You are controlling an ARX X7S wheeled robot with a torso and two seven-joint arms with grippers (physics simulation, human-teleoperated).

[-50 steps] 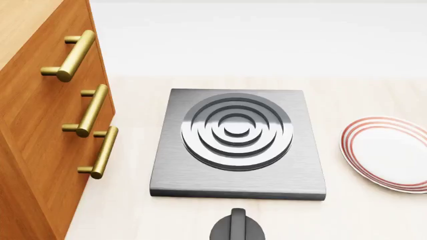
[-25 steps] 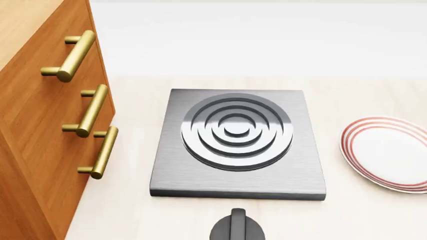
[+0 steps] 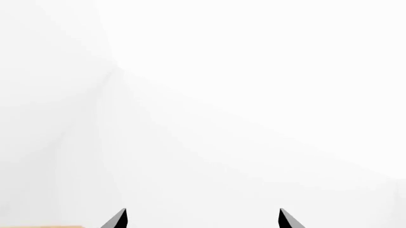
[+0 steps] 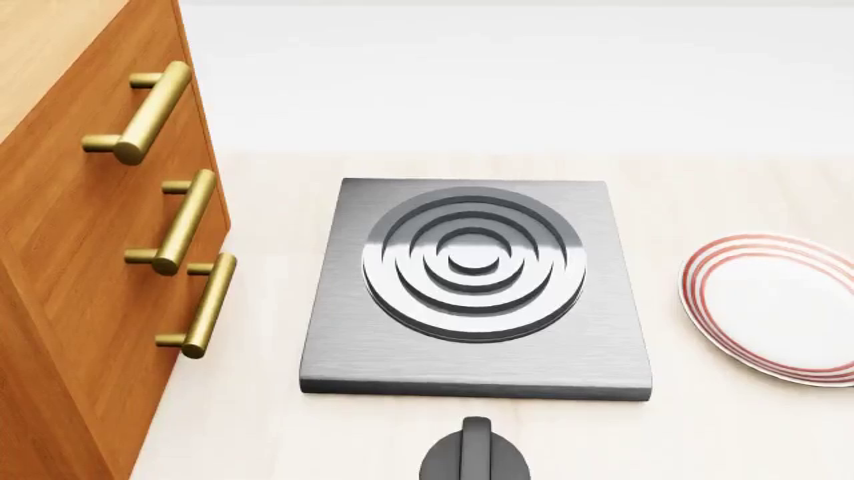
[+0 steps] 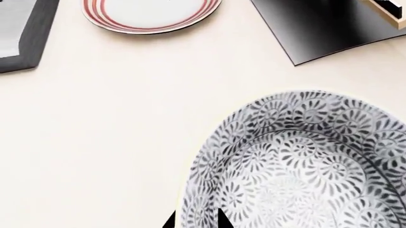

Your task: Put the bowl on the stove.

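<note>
Grey steel stove [image 4: 475,288] fills my head view, no bowl there; only the right wrist view shows the bowl [image 5: 298,166] on the pale surface [image 5: 114,123], my right hand [image 5: 195,221] straddling its rim (tips narrowly apart). Left hand [image 3: 201,219] gapes at white.

Speckled floral bowl [image 5: 298,166] upright on the pale counter, apart from the bare dark-grey ring-burner stove [image 4: 477,290]

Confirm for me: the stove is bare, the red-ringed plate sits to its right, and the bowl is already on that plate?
Not quite. The stove is bare and the plate sits to its right, but the right wrist view shows the bowl on the counter, apart from the plate.
</note>
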